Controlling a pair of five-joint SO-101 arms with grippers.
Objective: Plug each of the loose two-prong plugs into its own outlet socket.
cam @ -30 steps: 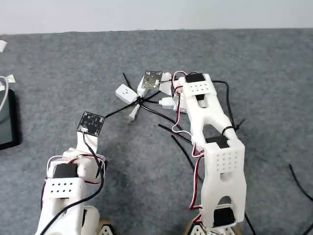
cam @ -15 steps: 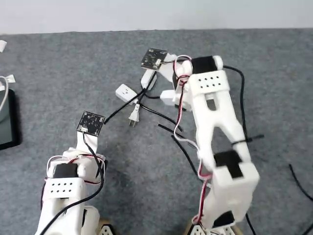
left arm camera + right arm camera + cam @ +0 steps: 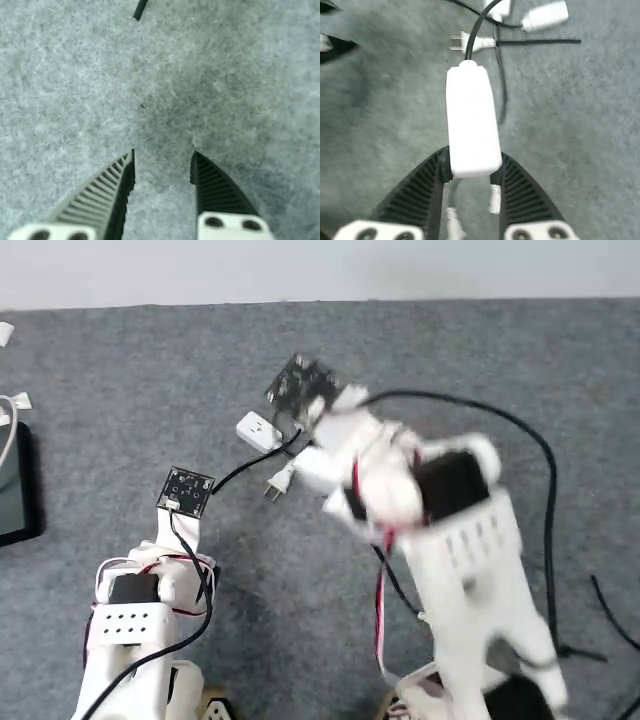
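My right gripper [image 3: 472, 160] is shut on a white outlet socket [image 3: 471, 127], which hangs above the grey carpet with a black cord leaving its far end. Below it lie a loose two-prong plug [image 3: 470, 44] and another white socket [image 3: 545, 15]. In the high view the right arm is raised near the middle, with the plug [image 3: 280, 483] and a white socket [image 3: 258, 430] on the carpet beside it. My left gripper [image 3: 162, 160] stands open over bare carpet at the lower left, nothing between its fingers.
Black cords [image 3: 545, 470] trail across the carpet left of the raised arm, and a loose one [image 3: 610, 610] lies at the far right. A dark flat device [image 3: 15, 490] sits at the left edge. A black cord end [image 3: 141, 9] lies ahead of the left gripper.
The right arm has risen and swung left and nearer, carrying the white socket; the plug and its cords shifted slightly. The left arm has kept still.
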